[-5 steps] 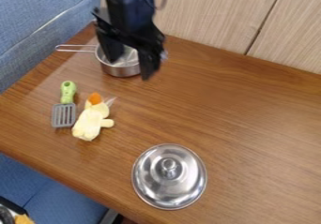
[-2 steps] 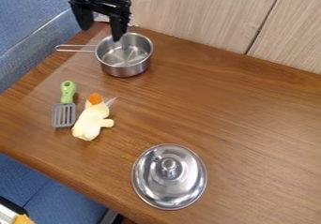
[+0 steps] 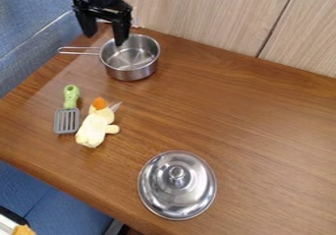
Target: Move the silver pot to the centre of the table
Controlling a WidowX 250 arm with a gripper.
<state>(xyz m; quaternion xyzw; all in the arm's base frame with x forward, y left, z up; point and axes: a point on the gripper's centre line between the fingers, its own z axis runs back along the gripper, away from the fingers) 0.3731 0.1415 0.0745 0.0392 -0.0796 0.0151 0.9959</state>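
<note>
Gripper hangs open near the metal pot, with slotted spatula, soft toy and domed lid on the wooden table.

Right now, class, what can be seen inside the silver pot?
The silver pot shows a bare, shiny bottom. The gripper covers a bit of the pot's upper-left rim, and the near inner wall is hidden behind the front side.

"What do you see?"

"I see a spatula, its green handle uppermost in my view, its slotted grey head just beside a pale yellow soft toy with an orange tip."

"And the metal lid?"

"I see it knob up, well apart from both. A pale wooden wall stands behind."
</note>
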